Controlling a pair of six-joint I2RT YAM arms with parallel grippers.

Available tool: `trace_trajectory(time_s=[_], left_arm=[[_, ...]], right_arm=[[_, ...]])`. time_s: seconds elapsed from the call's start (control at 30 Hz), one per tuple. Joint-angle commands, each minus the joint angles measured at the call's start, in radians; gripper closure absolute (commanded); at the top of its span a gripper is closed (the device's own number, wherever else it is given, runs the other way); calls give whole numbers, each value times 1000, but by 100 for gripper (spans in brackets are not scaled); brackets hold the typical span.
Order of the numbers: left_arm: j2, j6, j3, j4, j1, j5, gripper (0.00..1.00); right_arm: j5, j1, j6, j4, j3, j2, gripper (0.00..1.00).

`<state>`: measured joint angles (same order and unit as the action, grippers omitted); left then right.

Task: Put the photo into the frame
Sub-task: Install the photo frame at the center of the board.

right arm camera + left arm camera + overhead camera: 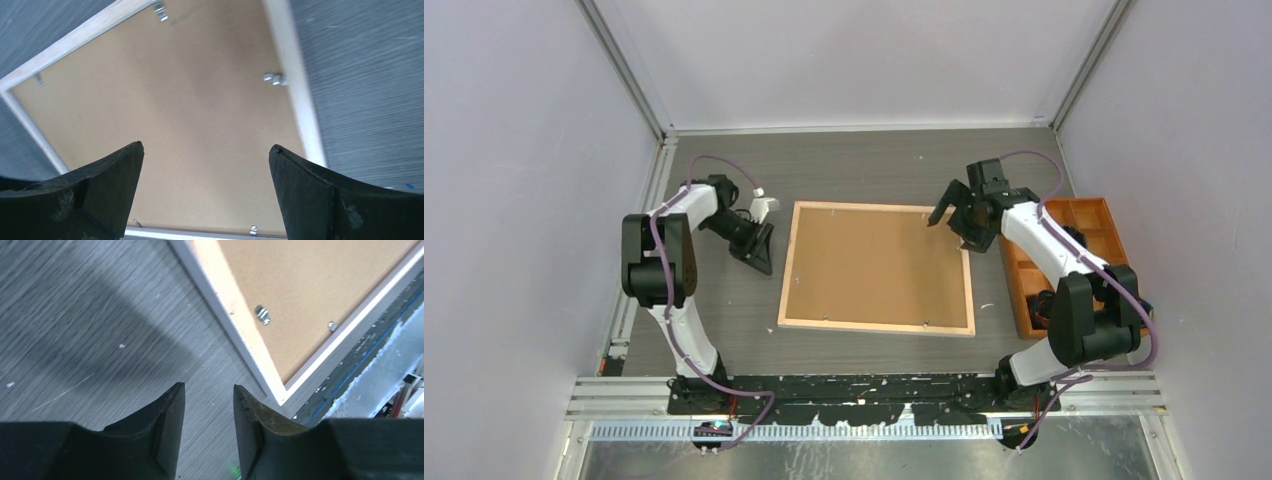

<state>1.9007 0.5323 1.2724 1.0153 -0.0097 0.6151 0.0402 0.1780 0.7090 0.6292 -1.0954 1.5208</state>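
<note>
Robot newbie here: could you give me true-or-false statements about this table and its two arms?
The frame lies wooden back up. True.
The right gripper is clamped on the frame's edge. False: its jaws stand wide open above the frame.
The left gripper hovers over bare table beside the frame. True.
The orange tray sits left of the frame. False: it is on the right.
The photo lies uncovered on the table. False: no photo shows; a brown backing board fills the frame.

Frame (787, 270) is showing pale wood, backing board (879, 265) plain brown, table (854, 165) grey streaked grain, compartment tray (1079, 203) at right orange.
</note>
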Motion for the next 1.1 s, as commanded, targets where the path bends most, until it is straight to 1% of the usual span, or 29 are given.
trace_trajectory(time_s=[0.0, 0.1, 0.17, 0.23, 0.3, 0.4, 0.6, 0.77, 0.9, 1.07], left_arm=[[20, -4, 42, 54, -23, 142, 56], [59, -27, 46, 42, -42, 167, 55], [92, -46, 51, 33, -44, 173, 57], [121, -55, 65, 41, -45, 170, 63], [138, -69, 68, 34, -44, 156, 71], [155, -76, 73, 31, -44, 162, 76], [167, -89, 81, 21, -44, 168, 80], [175, -104, 79, 6, -44, 145, 85], [171, -116, 70, -8, -44, 130, 88], [170, -116, 67, -11, -44, 127, 90]], right_arm=[[-11, 144, 55, -42, -54, -57, 1], [16, 282, 118, -151, -49, -31, 4], [67, 359, 175, -256, -42, 7, 6], [127, 424, 200, -350, -53, 62, 9], [145, 477, 204, -373, -93, 126, 14], [161, 547, 226, -429, -129, 214, 18], [178, 638, 286, -536, -193, 356, 20], [190, 683, 307, -574, -265, 461, 21], [202, 705, 312, -582, -309, 511, 21], [207, 713, 323, -599, -317, 539, 21]])
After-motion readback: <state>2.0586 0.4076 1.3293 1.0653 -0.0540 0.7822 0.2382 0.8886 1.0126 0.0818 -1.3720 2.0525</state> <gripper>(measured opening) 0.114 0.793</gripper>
